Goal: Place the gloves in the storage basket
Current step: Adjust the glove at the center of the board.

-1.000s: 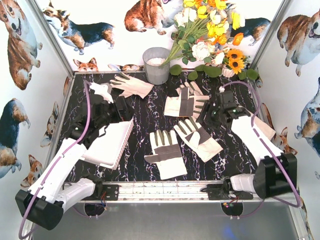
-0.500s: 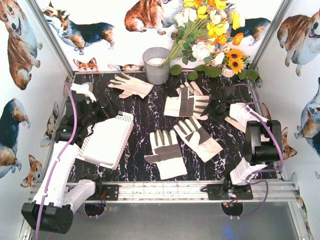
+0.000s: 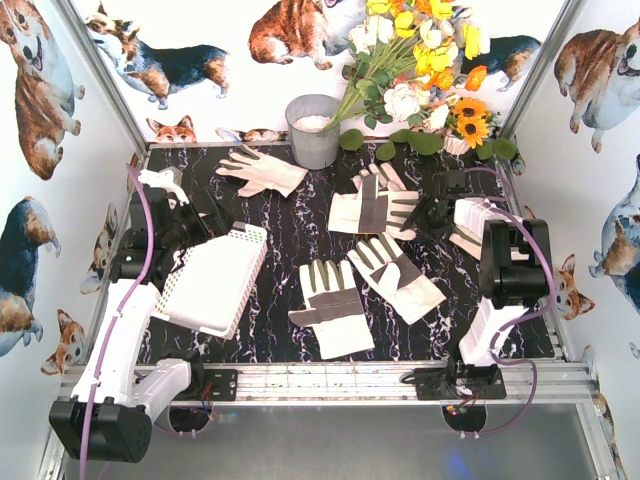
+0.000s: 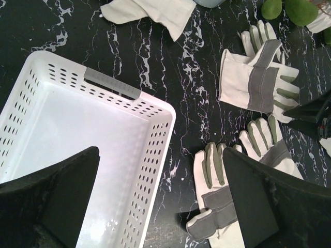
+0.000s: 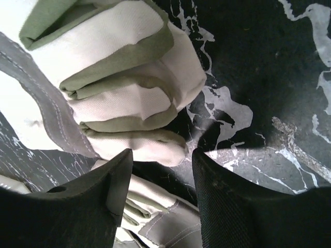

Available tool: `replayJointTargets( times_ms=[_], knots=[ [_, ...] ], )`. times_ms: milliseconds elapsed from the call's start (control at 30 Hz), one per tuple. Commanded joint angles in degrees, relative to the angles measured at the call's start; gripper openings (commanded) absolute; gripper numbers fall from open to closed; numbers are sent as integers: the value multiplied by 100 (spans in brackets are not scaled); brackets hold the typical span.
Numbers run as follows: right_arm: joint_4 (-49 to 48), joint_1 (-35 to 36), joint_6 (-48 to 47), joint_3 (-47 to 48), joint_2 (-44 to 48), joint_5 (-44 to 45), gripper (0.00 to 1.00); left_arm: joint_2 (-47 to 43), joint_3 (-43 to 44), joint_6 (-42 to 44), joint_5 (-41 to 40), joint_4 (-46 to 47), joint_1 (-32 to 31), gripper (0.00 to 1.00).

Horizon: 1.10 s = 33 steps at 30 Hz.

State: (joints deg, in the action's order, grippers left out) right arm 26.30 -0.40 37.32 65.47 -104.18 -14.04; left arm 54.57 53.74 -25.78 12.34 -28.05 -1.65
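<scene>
Top external view: the white storage basket [image 3: 212, 282] sits on the left side of the black marbled tabletop [image 3: 290, 225], and all the gloves are lying outside it. The back-left glove [image 3: 262, 170] is up by the grey bucket [image 3: 313, 130]. The upper-right glove [image 3: 372, 205] is right of centre, and the centre glove [image 3: 330, 305] and the angled glove [image 3: 400, 275] lie side by side in the middle. In the left wrist view, the left hand [image 4: 160, 155] hangs over the basket's right rim, fingers spread wide and holding nothing. The right hand [image 5: 160, 155] is down low at the fingertips of the upper-right glove. Its fingers [image 5: 111, 175] are apart, and the glove tips sit just at the gap, not pinched.
</scene>
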Motion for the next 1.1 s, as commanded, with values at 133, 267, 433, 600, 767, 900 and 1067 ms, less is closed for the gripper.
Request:
replayJointTargets(
  times_ms=[133, 267, 433, 600, 767, 900, 1067],
  knots=[
    [-111, -112, -221, 268, -172, -108, 31, 160, 60, -135, 22, 251, 172, 100],
    [-32, -333, -296, 36, 33, 72, 14, 339, 137, -239, -70, 373, 168, 100],
    [444, -603, -547, -112, 270, 415, 3, 581, 240, -450, -2, 598, 168, 100],
    [814, -713, -656, -302, 657, 814, 3, 901, 334, -812, 23, 926, 171, 100],
    [482, -715, -551, -712, 1087, 579, 24, 1552, 363, -1202, 24, 1755, 168, 99],
    [437, -708, -544, -859, 1557, 419, 49, 2204, 513, -1804, -321, 2386, 166, 96],
    [798, -707, -800, -688, 2305, 381, 63, 3058, 900, -2300, -859, 2858, 165, 94]
  ],
)
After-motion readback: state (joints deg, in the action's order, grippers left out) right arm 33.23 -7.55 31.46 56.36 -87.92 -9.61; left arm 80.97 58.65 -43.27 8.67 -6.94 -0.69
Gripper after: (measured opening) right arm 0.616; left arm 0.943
